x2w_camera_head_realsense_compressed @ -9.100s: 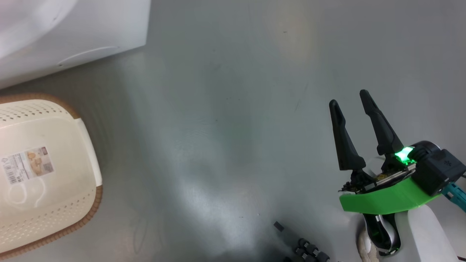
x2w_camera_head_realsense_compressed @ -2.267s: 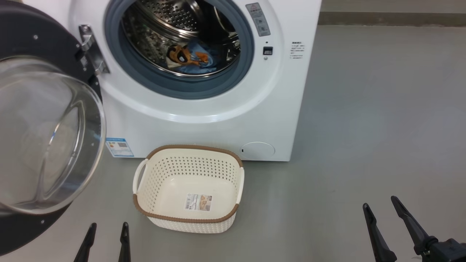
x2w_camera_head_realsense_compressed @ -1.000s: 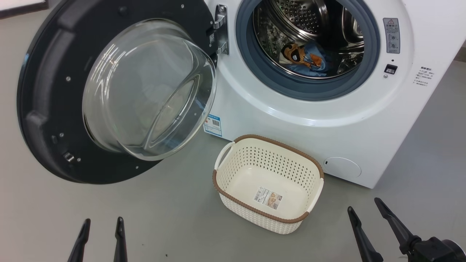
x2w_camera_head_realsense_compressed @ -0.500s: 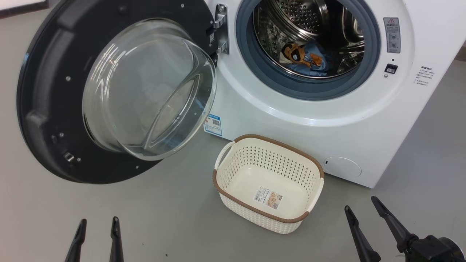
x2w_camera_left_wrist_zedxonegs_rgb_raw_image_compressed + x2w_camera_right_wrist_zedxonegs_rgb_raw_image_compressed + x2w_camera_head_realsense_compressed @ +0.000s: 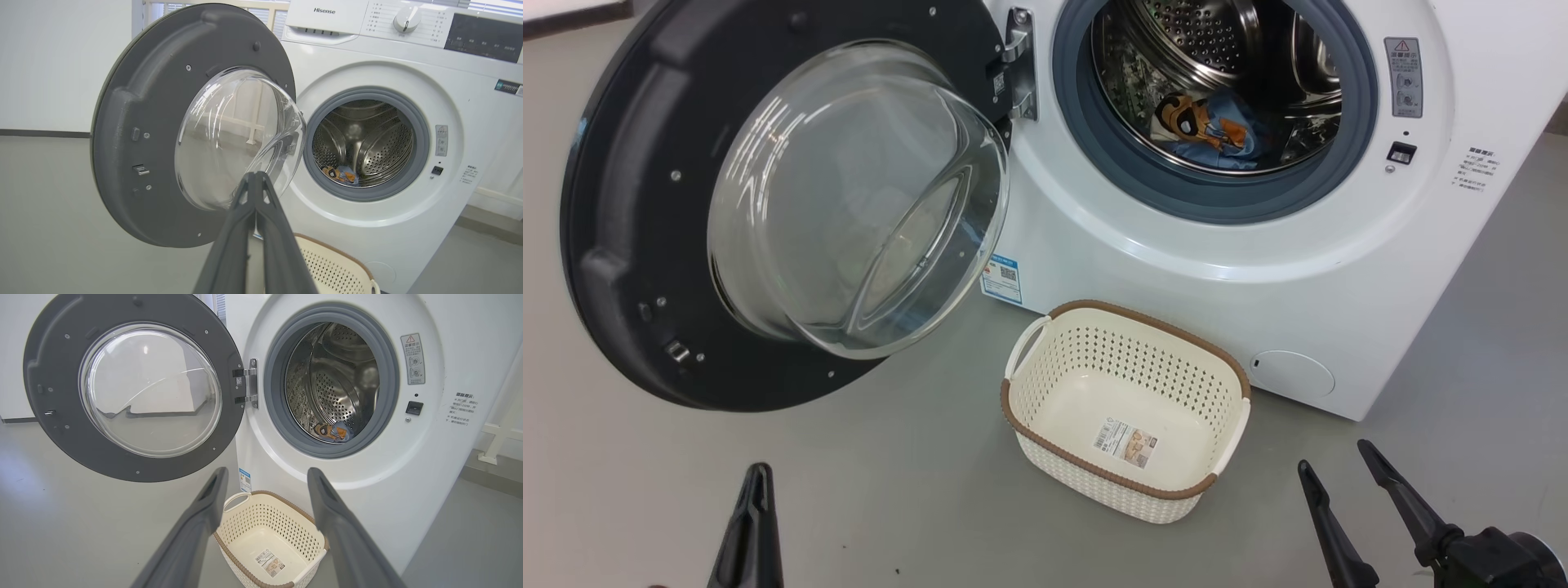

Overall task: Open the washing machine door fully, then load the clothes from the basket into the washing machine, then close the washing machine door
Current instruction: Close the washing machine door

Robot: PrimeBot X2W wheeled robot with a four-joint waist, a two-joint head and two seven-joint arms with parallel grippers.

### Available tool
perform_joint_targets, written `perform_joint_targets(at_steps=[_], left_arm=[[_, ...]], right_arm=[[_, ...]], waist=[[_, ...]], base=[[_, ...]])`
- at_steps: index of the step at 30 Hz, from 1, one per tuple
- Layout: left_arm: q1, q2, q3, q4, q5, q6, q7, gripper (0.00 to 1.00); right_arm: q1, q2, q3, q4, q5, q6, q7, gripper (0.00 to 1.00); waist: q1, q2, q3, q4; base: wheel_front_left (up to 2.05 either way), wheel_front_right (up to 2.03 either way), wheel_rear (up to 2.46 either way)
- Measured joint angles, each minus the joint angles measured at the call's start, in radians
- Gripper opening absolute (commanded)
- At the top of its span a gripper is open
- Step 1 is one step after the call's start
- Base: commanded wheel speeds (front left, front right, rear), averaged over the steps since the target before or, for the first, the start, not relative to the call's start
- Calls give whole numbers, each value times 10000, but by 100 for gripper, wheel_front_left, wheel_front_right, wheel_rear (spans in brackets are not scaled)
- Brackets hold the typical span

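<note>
We log the washing machine (image 5: 1258, 269) with its door (image 5: 613, 204) standing wide open on the machine's hinge side. The clothes (image 5: 1205, 122) lie low in the machine's drum (image 5: 1217, 41). The basket (image 5: 1127, 314) sits on the floor (image 5: 915, 490) just before the machine's front. The left tool (image 5: 760, 469) is in front of the machine's door, fingers pressed together, pinching nothing. The right tool (image 5: 1334, 456) is before the machine, fingers spread, empty.

The head view looks steeply down from above; the washing machine (image 5: 1176, 269), its door (image 5: 613, 204) and the basket (image 5: 1111, 363) lie beyond the tips of the left claw (image 5: 758, 474) and right claw (image 5: 1334, 456). The left wrist view sits lower, facing the door just past its claw. The right wrist view, also low, frames the basket between its claw's fingers. All three share machine, door and basket.
</note>
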Motion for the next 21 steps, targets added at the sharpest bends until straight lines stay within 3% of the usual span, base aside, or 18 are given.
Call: perform_joint_targets(at_steps=[4,6,8,11,12,14,15,21], left_arm=[[-6,-947,621,-489,-1973,-1168,0,0],[-12,-1156,1005,-644,-3120,-1778,-2,0],[-61,-1200,1264,-748,-4226,-2123,-4,0],[-305,-1223,1544,-1106,-6034,-2372,52,0],[-712,-1191,1801,-1461,-7231,-2420,236,0],[-956,-1108,1994,-1609,-7697,-2489,290,0],[-1420,-867,2380,-1793,-8684,-2489,512,0],[-2834,153,3816,-1542,-10629,-2489,1039,0]], right_arm=[[1,-4,-13,-17,0,0,0,100],[1,-15,-19,-21,2,0,0,100],[1,-31,-23,-29,0,0,0,100],[1,-56,-54,-42,2,0,0,100],[2,-67,-86,-59,2,0,0,100],[2,-79,-109,-73,2,0,0,100],[3,-113,-138,-86,2,0,0,100],[6,-211,-198,-192,0,0,0,100]], waist=[[0,0,30,6],[0,0,50,5],[0,0,75,2],[0,0,116,1],[0,0,145,3],[0,0,164,5],[0,0,205,6],[0,0,339,-2]], base=[[0,0,0],[0,0,0],[0,0,0],[0,0,0],[0,0,0],[0,0,0],[0,0,0],[0,0,0]])
